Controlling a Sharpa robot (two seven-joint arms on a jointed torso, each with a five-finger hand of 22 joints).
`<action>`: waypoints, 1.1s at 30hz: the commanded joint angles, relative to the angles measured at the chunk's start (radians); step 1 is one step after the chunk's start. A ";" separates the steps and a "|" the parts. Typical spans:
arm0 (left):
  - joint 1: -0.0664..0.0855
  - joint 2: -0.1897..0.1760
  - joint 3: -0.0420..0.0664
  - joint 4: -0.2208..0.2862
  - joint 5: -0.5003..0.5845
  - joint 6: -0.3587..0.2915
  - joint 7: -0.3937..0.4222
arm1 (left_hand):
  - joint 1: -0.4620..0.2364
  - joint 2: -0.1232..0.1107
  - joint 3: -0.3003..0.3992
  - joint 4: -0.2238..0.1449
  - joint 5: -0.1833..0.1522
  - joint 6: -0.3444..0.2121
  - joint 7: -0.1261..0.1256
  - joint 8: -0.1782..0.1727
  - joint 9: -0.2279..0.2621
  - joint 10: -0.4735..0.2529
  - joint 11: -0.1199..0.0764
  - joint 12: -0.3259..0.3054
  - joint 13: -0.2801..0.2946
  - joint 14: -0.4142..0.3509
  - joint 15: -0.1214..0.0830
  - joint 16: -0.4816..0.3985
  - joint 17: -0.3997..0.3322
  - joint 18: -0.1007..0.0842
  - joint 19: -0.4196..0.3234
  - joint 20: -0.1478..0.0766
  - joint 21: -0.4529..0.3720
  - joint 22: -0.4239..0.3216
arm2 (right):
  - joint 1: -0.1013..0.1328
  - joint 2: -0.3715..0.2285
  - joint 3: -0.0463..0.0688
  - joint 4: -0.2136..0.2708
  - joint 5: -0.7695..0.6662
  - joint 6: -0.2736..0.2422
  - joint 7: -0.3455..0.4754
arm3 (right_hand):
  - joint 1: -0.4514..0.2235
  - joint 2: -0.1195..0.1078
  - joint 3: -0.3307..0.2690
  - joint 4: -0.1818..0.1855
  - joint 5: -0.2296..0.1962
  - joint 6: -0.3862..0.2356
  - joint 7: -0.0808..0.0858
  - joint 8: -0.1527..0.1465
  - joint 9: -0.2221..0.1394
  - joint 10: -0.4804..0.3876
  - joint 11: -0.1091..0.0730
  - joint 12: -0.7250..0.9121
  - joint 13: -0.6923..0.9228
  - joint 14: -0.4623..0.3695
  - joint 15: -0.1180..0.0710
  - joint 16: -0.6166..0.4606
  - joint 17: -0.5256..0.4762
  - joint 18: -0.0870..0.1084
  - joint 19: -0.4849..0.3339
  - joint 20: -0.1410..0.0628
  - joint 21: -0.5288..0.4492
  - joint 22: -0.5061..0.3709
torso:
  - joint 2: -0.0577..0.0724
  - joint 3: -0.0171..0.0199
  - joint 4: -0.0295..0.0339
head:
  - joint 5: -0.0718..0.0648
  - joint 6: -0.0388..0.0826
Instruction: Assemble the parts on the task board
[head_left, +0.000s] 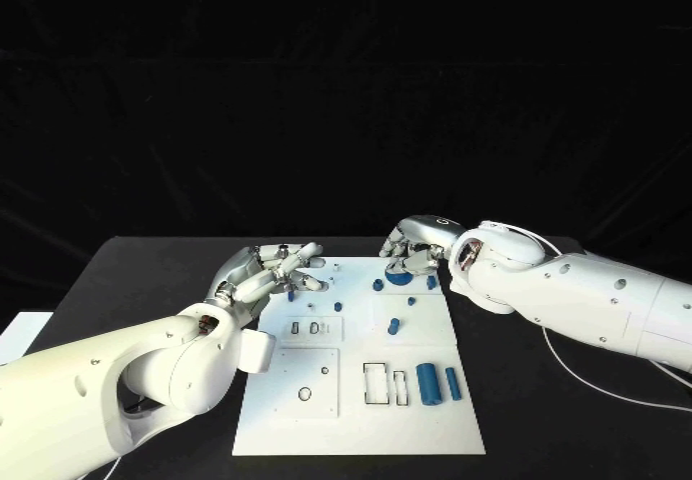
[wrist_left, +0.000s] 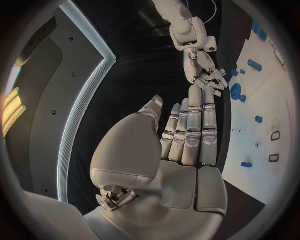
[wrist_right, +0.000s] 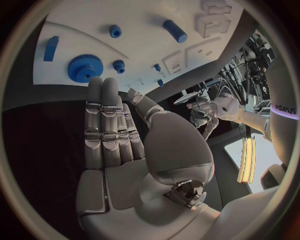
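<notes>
Two silver hands hover over the far end of the white task board, which runs from the centre of the head view down to its lower middle. The left hand, at centre left, holds nothing, its fingers extended and slightly apart above the board's upper-left corner; the right hand, just right of centre, looks empty in its wrist view, fingers straight and together, though its fingertips point down, partly in sight, in the head view. Blue parts lie loose: a gear beneath the right hand, a short cylinder mid-board, two longer pegs at lower right. A descending hand could nudge small pieces off their spots or roll the pegs away. The gear is largely hidden behind the right hand, and the smallest parts near both hands are too small to identify.
</notes>
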 joint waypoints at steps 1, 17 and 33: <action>0.003 -0.002 0.002 0.016 0.053 0.040 -0.019 | -0.003 0.005 0.000 -0.008 0.002 0.007 0.001 -0.005 0.000 0.006 0.002 -0.004 0.001 -0.001 -0.001 0.006 0.005 0.001 0.003 -0.001 0.005 0.002 | 0.002 0.010 0.001 -0.002 -0.189 0.071 -0.077 | 0.000 -0.014 0.004 0.010 -0.008 0.004 -0.006 -0.006 -0.001 -0.016 0.003 -0.001 -0.002 0.043 -0.006 0.025 0.024 0.009 0.001 -0.002 0.016 0.010 | 0.019 0.0014 0.0066 | -0.004 0.001; 0.006 -0.003 0.002 0.019 0.069 0.049 -0.038 | -0.005 0.004 -0.002 -0.012 0.003 -0.005 0.006 -0.012 -0.001 -0.006 0.007 -0.008 0.000 -0.022 0.002 0.036 0.033 0.000 -0.002 0.000 0.012 0.008 | 0.007 0.046 0.001 -0.022 -0.210 0.156 -0.086 | 0.001 -0.038 0.040 0.062 -0.020 0.008 -0.007 -0.005 0.000 -0.037 0.006 0.000 0.000 0.025 -0.007 0.233 0.212 0.009 -0.017 0.001 0.134 0.083 | 0.042 -0.0016 0.0127 | 0.007 -0.001; 0.006 -0.007 0.002 0.020 0.073 0.052 -0.032 | -0.003 0.008 0.001 -0.021 0.003 -0.012 0.012 -0.013 0.000 -0.020 0.013 0.000 -0.002 -0.086 0.013 0.028 0.046 -0.002 -0.039 0.010 0.001 0.005 | 0.007 0.069 0.000 -0.042 -0.213 0.171 -0.067 | 0.016 -0.052 0.089 0.097 -0.019 0.016 -0.005 -0.004 0.001 -0.033 0.006 0.001 -0.003 0.037 -0.005 0.548 0.522 0.011 -0.039 0.003 0.255 0.159 | 0.056 -0.0018 0.0159 | 0.005 0.004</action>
